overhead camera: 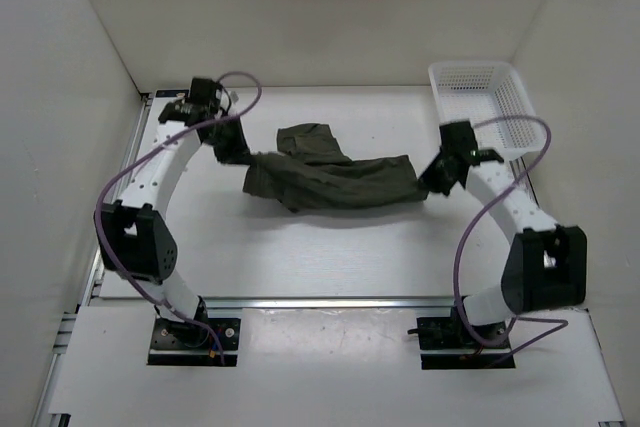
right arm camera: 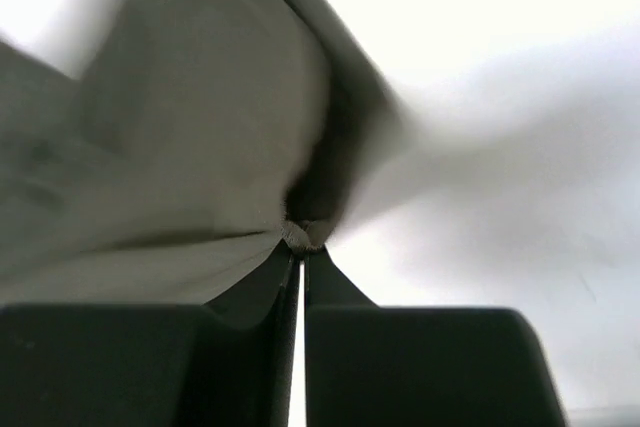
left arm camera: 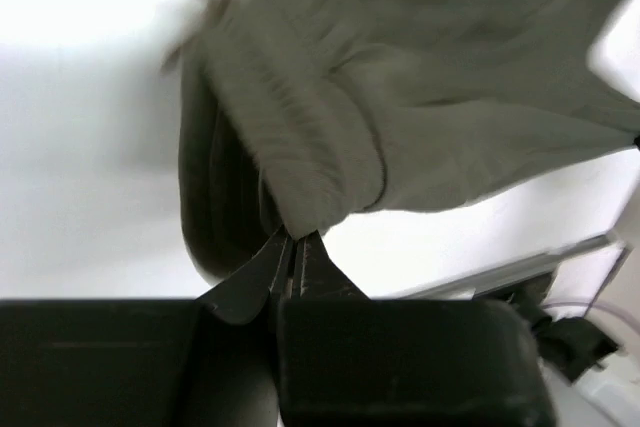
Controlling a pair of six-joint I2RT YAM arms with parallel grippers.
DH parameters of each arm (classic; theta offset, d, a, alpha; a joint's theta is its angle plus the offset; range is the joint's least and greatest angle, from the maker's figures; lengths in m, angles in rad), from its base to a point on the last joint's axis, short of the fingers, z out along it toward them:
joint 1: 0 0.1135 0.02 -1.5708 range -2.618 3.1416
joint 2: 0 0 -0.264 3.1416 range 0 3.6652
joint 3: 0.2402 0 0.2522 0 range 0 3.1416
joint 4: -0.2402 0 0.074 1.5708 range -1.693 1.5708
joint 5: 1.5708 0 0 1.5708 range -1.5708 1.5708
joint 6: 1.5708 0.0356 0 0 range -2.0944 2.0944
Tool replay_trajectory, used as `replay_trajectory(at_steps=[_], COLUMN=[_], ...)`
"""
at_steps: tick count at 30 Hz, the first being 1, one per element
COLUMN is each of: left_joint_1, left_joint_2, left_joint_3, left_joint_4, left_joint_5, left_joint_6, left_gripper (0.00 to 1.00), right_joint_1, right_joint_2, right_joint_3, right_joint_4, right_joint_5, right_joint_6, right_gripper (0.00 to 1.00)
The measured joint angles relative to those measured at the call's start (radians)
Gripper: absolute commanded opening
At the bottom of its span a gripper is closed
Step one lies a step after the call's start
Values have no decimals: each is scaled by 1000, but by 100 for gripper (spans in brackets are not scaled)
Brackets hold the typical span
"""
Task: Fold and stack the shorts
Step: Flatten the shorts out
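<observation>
Looking down from the top camera, we've got the dark olive-green soft fabric shorts (overhead camera: 330,179) strung out crumpled between both arms over the middle of the white table (overhead camera: 300,257). Our left gripper (left arm camera: 295,237) has its fingers squeezed together on a bunch of cloth at the left end, and our right gripper (right arm camera: 302,242) is pinching the right end the same way. Both wrist views are pretty blurry. We can also see a white plastic mesh basket (overhead camera: 480,77) in the far right corner, behind the right arm.
</observation>
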Motion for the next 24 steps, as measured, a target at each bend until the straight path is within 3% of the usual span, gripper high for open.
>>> replay_trajectory(at_steps=[7, 11, 15, 19, 21, 22, 23, 24], left_joint_1=[37, 60, 66, 63, 63, 63, 67, 74], left_joint_2=[264, 233, 67, -183, -293, -332, -361, -376], left_joint_3=[666, 772, 632, 254, 32, -69, -172, -267], left_joint_4=[-26, 21, 65, 125, 144, 140, 149, 151], left_joint_5=[27, 27, 35, 34, 29, 24, 20, 19], left_joint_6=[3, 2, 25, 51, 52, 51, 36, 26], left_gripper=[10, 10, 10, 10, 43, 63, 80, 82], right_joint_1=[-22, -44, -47, -46, -45, -45, -46, -47], right_joint_2=[286, 256, 112, -76, -156, -194, -229, -259], right_joint_3=[706, 860, 726, 387, 196, 95, -6, -89], right_joint_4=[15, 42, 85, 115, 129, 122, 123, 115], right_joint_5=[13, 3, -14, -29, -34, -36, -37, -39], right_joint_6=[-59, -80, -99, -104, -106, -108, -110, -105], right_gripper=[0, 0, 0, 0, 9, 18, 34, 40])
